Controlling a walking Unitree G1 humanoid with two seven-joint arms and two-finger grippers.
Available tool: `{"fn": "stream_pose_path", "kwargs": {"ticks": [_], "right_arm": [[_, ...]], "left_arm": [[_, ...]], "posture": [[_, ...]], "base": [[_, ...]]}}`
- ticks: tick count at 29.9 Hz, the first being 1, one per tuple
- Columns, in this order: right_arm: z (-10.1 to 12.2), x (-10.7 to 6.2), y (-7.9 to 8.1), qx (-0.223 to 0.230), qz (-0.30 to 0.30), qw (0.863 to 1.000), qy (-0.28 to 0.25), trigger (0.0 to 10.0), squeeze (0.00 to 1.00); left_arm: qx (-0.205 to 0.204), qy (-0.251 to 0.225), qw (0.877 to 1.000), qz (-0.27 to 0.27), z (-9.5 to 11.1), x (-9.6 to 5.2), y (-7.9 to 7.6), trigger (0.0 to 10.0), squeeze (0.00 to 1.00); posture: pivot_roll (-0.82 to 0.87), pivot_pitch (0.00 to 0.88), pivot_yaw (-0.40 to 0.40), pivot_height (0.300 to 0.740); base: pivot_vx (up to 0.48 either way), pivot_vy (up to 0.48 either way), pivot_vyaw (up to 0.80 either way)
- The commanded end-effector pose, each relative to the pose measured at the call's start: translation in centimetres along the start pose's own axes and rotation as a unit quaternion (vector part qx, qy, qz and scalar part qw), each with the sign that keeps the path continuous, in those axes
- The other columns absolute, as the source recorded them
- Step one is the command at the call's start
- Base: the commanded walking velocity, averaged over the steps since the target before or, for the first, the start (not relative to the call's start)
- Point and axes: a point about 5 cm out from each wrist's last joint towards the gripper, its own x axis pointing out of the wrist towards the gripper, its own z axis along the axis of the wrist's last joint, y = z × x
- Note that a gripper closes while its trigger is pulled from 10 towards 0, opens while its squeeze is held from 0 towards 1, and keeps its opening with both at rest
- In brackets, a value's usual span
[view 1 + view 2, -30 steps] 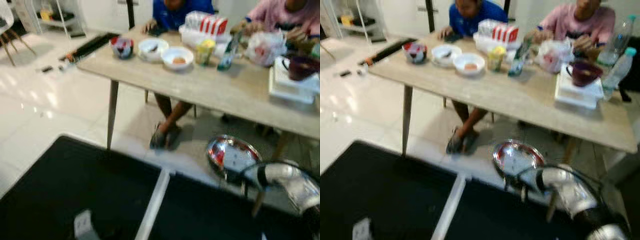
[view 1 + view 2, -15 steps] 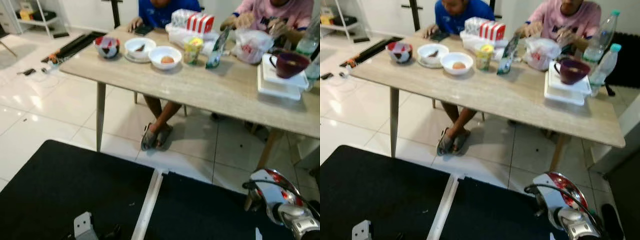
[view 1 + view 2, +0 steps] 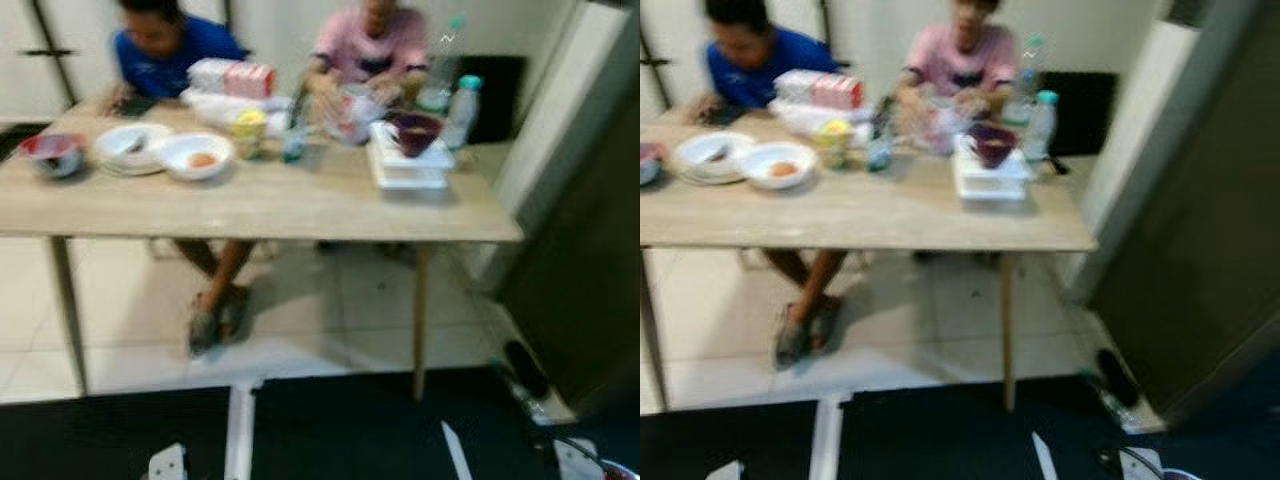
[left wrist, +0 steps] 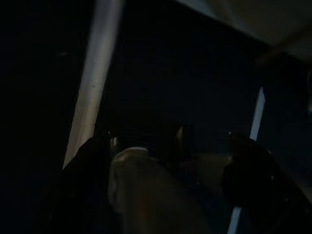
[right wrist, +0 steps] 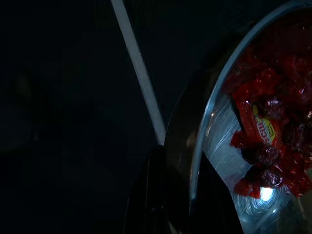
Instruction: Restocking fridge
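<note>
Right wrist view: a shiny metal bowl (image 5: 195, 146) sits right at the right gripper (image 5: 168, 195), its rim gripped between the two black fingers (image 5: 146, 195), which are closed onto it. Inside the bowl are red candy wrappers (image 5: 258, 126) and dark round pieces; the number cannot be counted. Below it: a dark mat w/ one pale stripe (image 5: 139, 73).

Left wrist view is very dark. The left gripper (image 4: 170, 161) hangs over the dark mat; the fingers look spread apart w/ a pale brownish object between them, though the shade makes this hard to confirm.

Head views, blurred: a light wood table (image 3: 260, 205) stands ahead on a white tile floor (image 3: 330, 320). Two people sit behind it, one in a blue shirt (image 3: 170, 60), one in a pink shirt (image 3: 370, 40). On the table: two white bowls (image 3: 195, 155), one red-rimmed bowl (image 3: 50, 152) at the far left end, a yellow cup (image 3: 248, 128), a dark maroon bowl (image 3: 415, 130) on a stack of white trays (image 3: 405, 170), two clear bottles (image 3: 460, 105) at the right end, approx., and a white-and-red package (image 3: 235, 78). A dark fridge (image 3: 1200, 250) stands at the right.
</note>
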Motion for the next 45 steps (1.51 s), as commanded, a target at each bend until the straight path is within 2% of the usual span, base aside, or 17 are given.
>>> {"fn": "stream_pose_path", "kwargs": {"ticks": [1, 3, 9, 10, 11, 13, 17, 19, 22, 25, 29, 33, 37, 39, 41, 43, 45], "right_arm": [[0.9, 0.0, 0.0, 0.001, -0.009, 1.0, -0.015, 10.0, 0.0], [1.0, 0.0, 0.0, 0.009, -0.014, 1.0, -0.017, 10.0, 0.0], [1.5, 0.0, -0.1, 0.019, -0.027, 0.999, -0.027, 10.0, 0.0], [1.5, 0.1, 0.1, 0.019, -0.029, 0.999, -0.029, 10.0, 0.0], [1.5, 0.1, 0.1, 0.019, -0.029, 0.999, -0.029, 10.0, 0.0], [1.2, 0.1, 1.0, -0.002, -0.017, 1.0, -0.025, 10.0, 0.0], [1.1, 0.1, 1.3, -0.023, -0.01, 0.999, -0.022, 10.0, 0.0], [1.4, 0.1, 0.8, -0.029, -0.013, 0.999, -0.025, 10.0, 0.0], [3.1, 0.0, -0.1, -0.024, -0.032, 0.998, -0.047, 10.0, 0.0], [3.7, 0.0, 0.0, -0.01, -0.034, 0.998, -0.055, 10.0, 0.0], [4.2, 0.1, 1.2, -0.013, -0.017, 0.998, -0.064, 10.0, 0.0], [3.0, 0.0, 4.3, -0.076, 0.025, 0.996, -0.05, 10.0, 0.0], [2.9, 0.0, 4.8, -0.105, 0.034, 0.993, -0.051, 10.0, 0.0], [3.4, 0.0, 5.1, -0.125, 0.047, 0.989, -0.063, 10.0, 0.0], [3.5, 0.0, 4.9, -0.133, 0.049, 0.988, -0.067, 10.0, 0.0], [3.4, 0.0, 4.7, -0.126, 0.046, 0.989, -0.064, 10.0, 0.0], [3.3, 0.0, 4.7, -0.097, 0.05, 0.992, -0.06, 10.0, 0.0]], "left_arm": [[0.027, 0.015, 1.0, 0.001, -0.4, 0.0, 0.0, 10.0, 0.0], [0.049, 0.017, 0.999, 0.011, -0.1, -0.1, 0.3, 10.0, 0.0], [0.065, 0.009, 0.997, 0.027, 0.8, -0.2, 1.1, 10.0, 0.0], [0.073, 0.005, 0.997, 0.033, 1.5, -0.4, 1.8, 10.0, 0.0], [0.073, 0.005, 0.997, 0.033, 1.5, -0.4, 1.8, 10.0, 0.0], [0.084, -0.003, 0.995, 0.044, 2.3, -0.6, 2.7, 10.0, 0.0], [0.072, -0.013, 0.996, 0.051, 2.7, -0.7, 3.1, 10.0, 0.0], [0.054, -0.021, 0.997, 0.053, 2.8, -0.8, 3.2, 10.0, 0.0], [0.068, -0.006, 0.996, 0.049, 2.5, -0.7, 3.0, 10.0, 0.0], [0.073, -0.005, 0.996, 0.044, 2.8, -0.6, 2.8, 10.0, 0.0], [0.057, -0.023, 0.997, 0.043, 3.6, -0.3, 2.5, 10.0, 0.0], [0.035, -0.021, 0.998, 0.057, 2.7, -0.4, 2.6, 10.0, 0.0], [0.017, -0.016, 0.998, 0.058, 1.9, -0.4, 2.3, 10.0, 0.0], [0.015, 0.006, 0.999, 0.051, 0.3, -0.5, 1.8, 10.0, 0.0], [0.009, 0.011, 0.999, 0.053, -0.1, -0.5, 1.5, 10.0, 0.0], [0.008, 0.01, 0.999, 0.051, 0.0, -0.4, 1.4, 10.0, 0.0], [0.011, -0.006, 0.999, 0.049, 1.1, -0.1, 1.3, 10.0, 0.0]], "posture": [[-0.01, 0.0, -0.015, 0.74], [-0.02, 0.0, 0.001, 0.74], [-0.02, 0.0, 0.026, 0.74], [-0.01, 0.0, 0.028, 0.74], [-0.01, 0.0, 0.028, 0.74], [0.0, 0.0, 0.019, 0.74], [0.01, 0.0, 0.019, 0.74], [0.02, 0.0, 0.032, 0.74], [0.01, 0.013, 0.043, 0.74], [-0.02, 0.005, 0.035, 0.74], [0.0, 0.02, 0.032, 0.74], [0.0, 0.012, 0.024, 0.74], [-0.02, 0.015, 0.036, 0.74], [-0.02, 0.011, 0.042, 0.74], [-0.02, 0.024, 0.038, 0.74], [0.0, 0.01, 0.023, 0.74], [0.02, 0.017, 0.004, 0.74]], "base": [[0.0, 0.0, -0.78], [0.0, 0.0, -0.78], [0.0, 0.0, -0.78], [0.0, 0.0, -0.78], [0.0, 0.0, -0.78], [0.0, 0.0, -0.78], [0.0, 0.0, -0.78], [0.0, 0.0, -0.78], [0.0, 0.0, -0.79], [0.0, 0.0, -0.79], [0.0, 0.0, -0.79], [0.0, 0.0, -0.79], [0.0, 0.0, -0.79], [0.0, 0.0, -0.78], [0.0, 0.0, 0.0], [0.0, 0.0, 0.0], [0.0, 0.0, 0.0]]}}
